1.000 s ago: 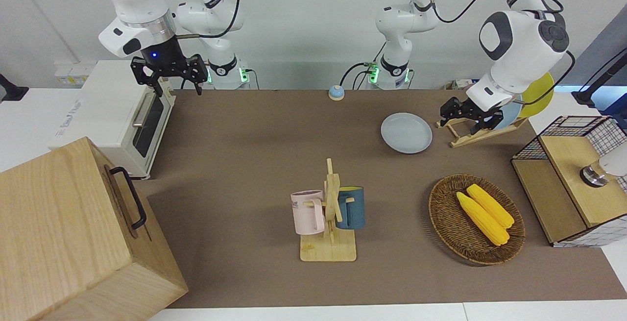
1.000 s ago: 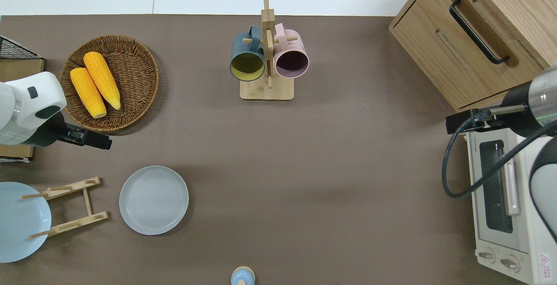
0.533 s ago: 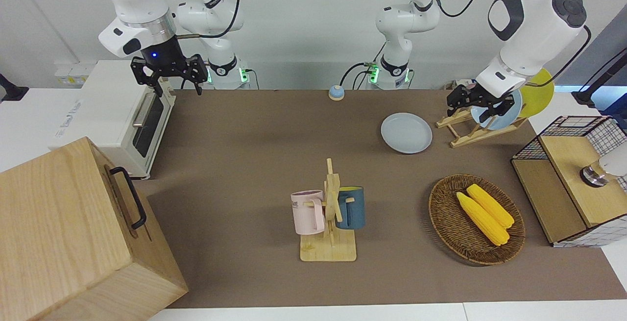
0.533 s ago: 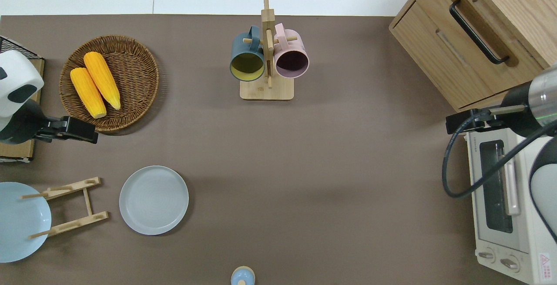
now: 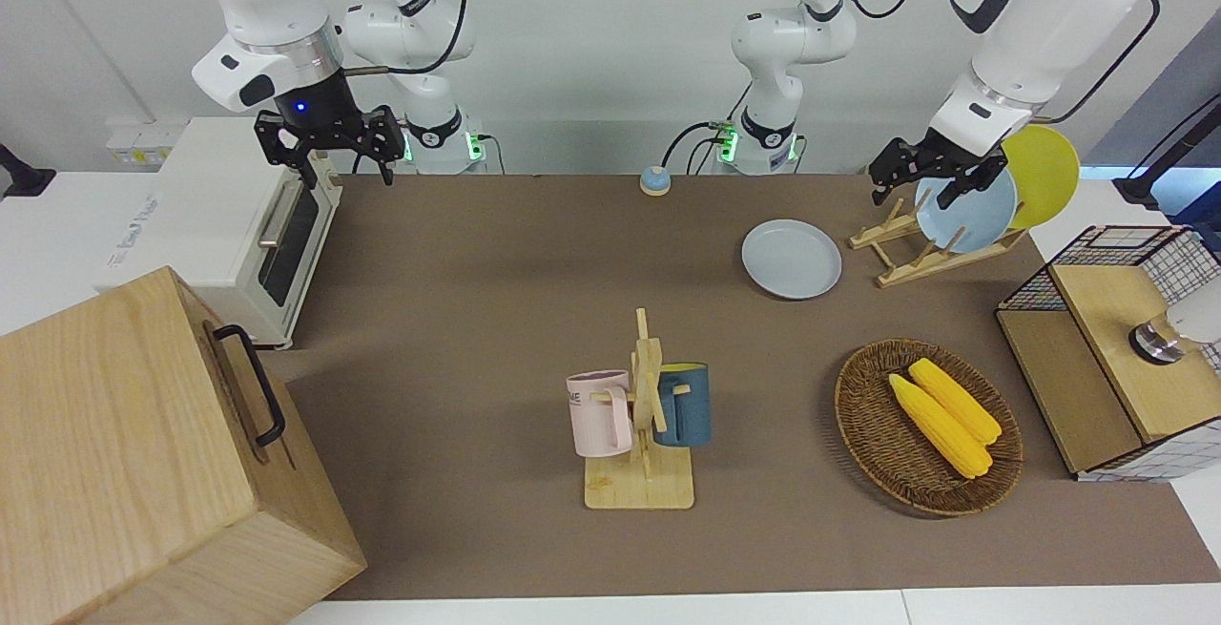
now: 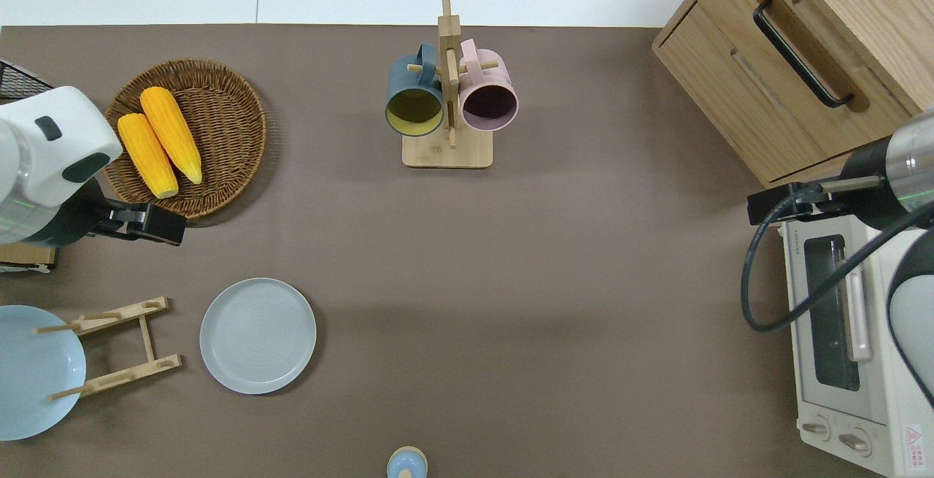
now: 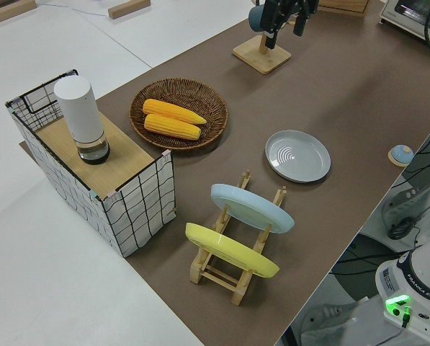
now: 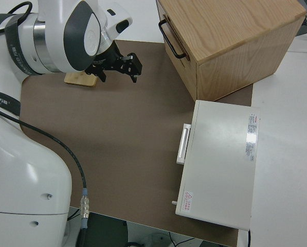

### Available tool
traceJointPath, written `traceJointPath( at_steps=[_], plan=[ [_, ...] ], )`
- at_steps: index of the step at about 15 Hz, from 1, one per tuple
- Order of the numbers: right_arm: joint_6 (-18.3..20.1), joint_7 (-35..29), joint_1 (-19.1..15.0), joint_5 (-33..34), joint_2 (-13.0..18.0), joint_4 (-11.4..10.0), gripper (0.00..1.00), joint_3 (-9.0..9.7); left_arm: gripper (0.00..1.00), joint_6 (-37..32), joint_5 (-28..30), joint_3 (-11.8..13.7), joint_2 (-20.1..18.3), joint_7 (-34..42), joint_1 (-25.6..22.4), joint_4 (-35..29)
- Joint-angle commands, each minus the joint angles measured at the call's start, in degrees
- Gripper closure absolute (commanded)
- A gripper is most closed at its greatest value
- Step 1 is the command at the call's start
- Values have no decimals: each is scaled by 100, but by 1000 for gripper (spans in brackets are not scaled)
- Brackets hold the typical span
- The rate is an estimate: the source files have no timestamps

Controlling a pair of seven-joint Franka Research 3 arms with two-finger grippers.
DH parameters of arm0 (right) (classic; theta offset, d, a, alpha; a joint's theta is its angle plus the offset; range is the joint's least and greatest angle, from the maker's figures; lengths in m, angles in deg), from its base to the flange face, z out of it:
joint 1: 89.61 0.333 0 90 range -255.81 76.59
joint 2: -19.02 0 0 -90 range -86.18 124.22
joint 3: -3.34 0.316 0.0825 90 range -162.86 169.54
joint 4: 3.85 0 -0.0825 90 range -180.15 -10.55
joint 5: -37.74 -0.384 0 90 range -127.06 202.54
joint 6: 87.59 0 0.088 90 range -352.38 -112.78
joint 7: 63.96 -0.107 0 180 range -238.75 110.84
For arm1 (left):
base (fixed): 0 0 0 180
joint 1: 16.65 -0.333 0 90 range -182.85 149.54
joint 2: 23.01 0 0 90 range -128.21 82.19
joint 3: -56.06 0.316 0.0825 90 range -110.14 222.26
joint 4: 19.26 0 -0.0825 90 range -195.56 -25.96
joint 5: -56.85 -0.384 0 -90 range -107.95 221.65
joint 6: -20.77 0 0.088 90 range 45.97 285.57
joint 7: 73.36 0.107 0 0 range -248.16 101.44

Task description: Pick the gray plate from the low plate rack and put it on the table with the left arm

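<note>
gray plate [image 6: 258, 336]: flat on the surface [image 6: 554, 303], just beside the low plate rack [image 6: 117, 348] toward the right arm's end – not touching it
low plate rack: holds a light-blue plate [image 7: 252, 207] and a yellow plate [image 7: 231, 249], both leaning on the pegs; slots nearest the gray plate are bare
left tool [image 6: 149, 224]: up in the air, empty, over bare surface at the rim of the wicker basket [image 6: 219, 124]; fingers spread apart in the front view
left tool vs gray plate: well apart, no contact
wicker basket: two corn cobs [image 6: 160, 141] in it, farther from the robots than the rack
right arm: parked; right tool [image 5: 329, 140] – fingers spread, empty
mug stand [image 6: 447, 98]: mid-surface, dark-blue mug [image 6: 414, 95] and pink mug [image 6: 487, 95] hanging on it
other: toaster oven [image 5: 215, 224] and wooden drawer box [image 5: 143, 453] at the right arm's end; wire crate [image 7: 92, 169] with a white cylinder [image 7: 81, 119] on it at the left arm's end
</note>
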Motion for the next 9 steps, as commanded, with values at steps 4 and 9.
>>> traceJointPath(
  at_steps=[4,9],
  plan=[
    [92,-76,-128,17,-54,123,17,120,0,582,-142,73,-42,79,148,-451],
    [92,-76,-128,17,-54,114,17,120,0,600,-116,73,-42,79,148,-452]
  ],
)
